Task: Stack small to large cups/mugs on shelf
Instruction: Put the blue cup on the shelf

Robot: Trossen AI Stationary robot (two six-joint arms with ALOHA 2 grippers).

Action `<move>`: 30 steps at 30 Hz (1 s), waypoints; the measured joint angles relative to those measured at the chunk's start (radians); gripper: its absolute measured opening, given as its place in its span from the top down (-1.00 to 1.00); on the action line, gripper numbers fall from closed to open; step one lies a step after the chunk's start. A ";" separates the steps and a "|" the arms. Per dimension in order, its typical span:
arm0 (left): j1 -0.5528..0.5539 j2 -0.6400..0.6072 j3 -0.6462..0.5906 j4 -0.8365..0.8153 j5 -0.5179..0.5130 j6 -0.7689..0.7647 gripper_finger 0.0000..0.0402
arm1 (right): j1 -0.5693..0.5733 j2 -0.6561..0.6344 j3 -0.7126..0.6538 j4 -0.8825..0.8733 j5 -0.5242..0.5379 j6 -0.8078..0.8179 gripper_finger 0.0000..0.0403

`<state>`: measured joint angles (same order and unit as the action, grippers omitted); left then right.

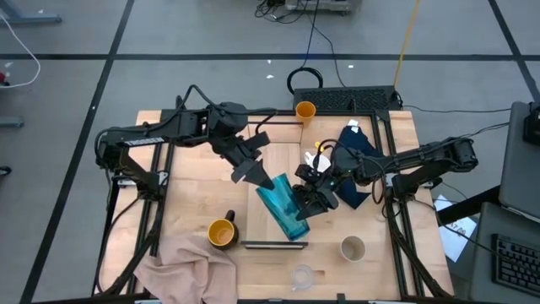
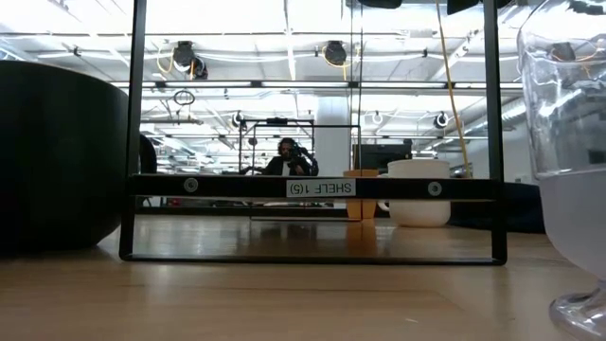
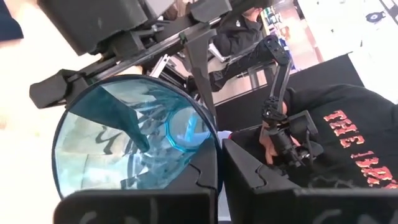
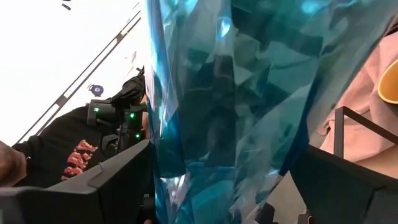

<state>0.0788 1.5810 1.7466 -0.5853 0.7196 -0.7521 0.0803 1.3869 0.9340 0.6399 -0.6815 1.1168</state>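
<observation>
Both grippers hold the translucent teal tumbler aslant over the shelf, a pale board with dark end rails. My left gripper is shut at the tumbler's mouth end, and my right gripper is spread wide around its body. The dark mug with a yellow inside stands near the shelf's near end. The beige cup and the clear glass stand by the near edge. The orange cup stands at the far edge. The white mug shows beyond the shelf. My left gripper holds the tumbler by the rim of its open mouth; the rim wall runs between the two fingers, one at the mouth's inside and one outside. It comes from the table's left and far side. The tumbler is lifted clear and lies tilted. My right gripper pinches the tumbler's body between its two fingers, which lie across it toward the base end. It comes from the table's right side. The tumbler fills the gap between the fingers and hangs clear of the table.
A pinkish cloth lies at the near left corner, and a dark blue cloth lies under the right arm. A black device and cables sit at the far edge. A person in a dark printed shirt shows beyond the table.
</observation>
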 joint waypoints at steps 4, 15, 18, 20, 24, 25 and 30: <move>0.000 0.000 0.000 0.008 -0.011 -0.001 0.90 | 0.000 0.000 0.000 0.001 0.000 0.000 -0.64; 0.000 0.000 0.000 0.008 -0.014 -0.010 0.93 | 0.000 0.000 0.000 0.000 0.000 -0.003 -0.64; 0.001 0.000 0.000 0.010 -0.025 -0.008 0.82 | 0.000 0.000 0.000 0.000 0.001 0.000 -0.64; 0.002 0.001 -0.001 0.010 -0.026 -0.009 0.76 | 0.000 0.000 0.001 0.000 0.001 0.000 -0.64; 0.001 0.002 -0.001 0.009 -0.025 -0.011 0.73 | 0.000 0.000 0.001 0.000 0.000 0.000 -0.64; 0.001 0.002 -0.001 0.009 -0.025 -0.013 0.73 | 0.000 0.000 0.001 0.000 0.000 0.000 -0.64; 0.001 -0.002 -0.002 0.011 -0.019 -0.021 0.75 | 0.000 0.000 0.002 0.000 -0.001 -0.001 -0.64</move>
<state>0.0795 1.5789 1.7450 -0.5746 0.7002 -0.7731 0.0803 1.3869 0.9356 0.6403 -0.6823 1.1157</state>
